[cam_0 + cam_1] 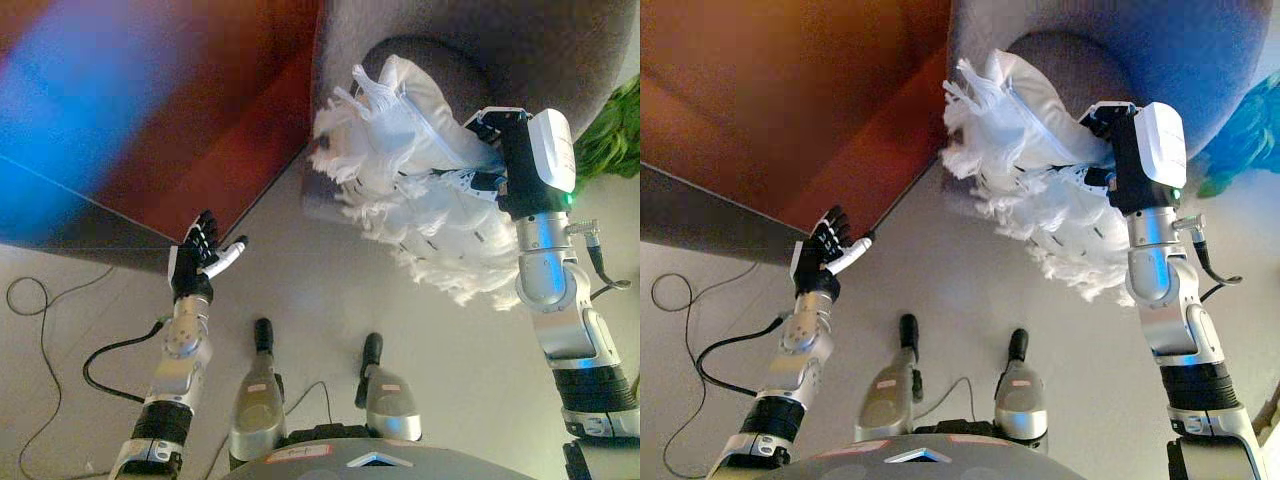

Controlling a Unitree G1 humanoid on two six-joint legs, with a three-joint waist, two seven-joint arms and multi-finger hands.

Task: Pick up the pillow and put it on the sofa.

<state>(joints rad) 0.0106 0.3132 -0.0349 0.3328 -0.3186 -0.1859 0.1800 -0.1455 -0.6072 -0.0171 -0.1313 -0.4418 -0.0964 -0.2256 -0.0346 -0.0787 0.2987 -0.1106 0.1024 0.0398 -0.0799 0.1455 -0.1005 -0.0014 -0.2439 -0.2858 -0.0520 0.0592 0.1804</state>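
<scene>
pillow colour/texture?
White, with shaggy fringed tufts, pillow; clearest in the left eye view.

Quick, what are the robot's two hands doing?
Left hand: open, holding nothing.
Right hand: gripping the white pillow by the sofa.

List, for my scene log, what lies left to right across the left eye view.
Reddish-brown wooden cabinet → open left hand → fluffy white fringed pillow, raised before the grey upholstered sofa → right hand at the pillow's right edge → green leafy plant.
</scene>
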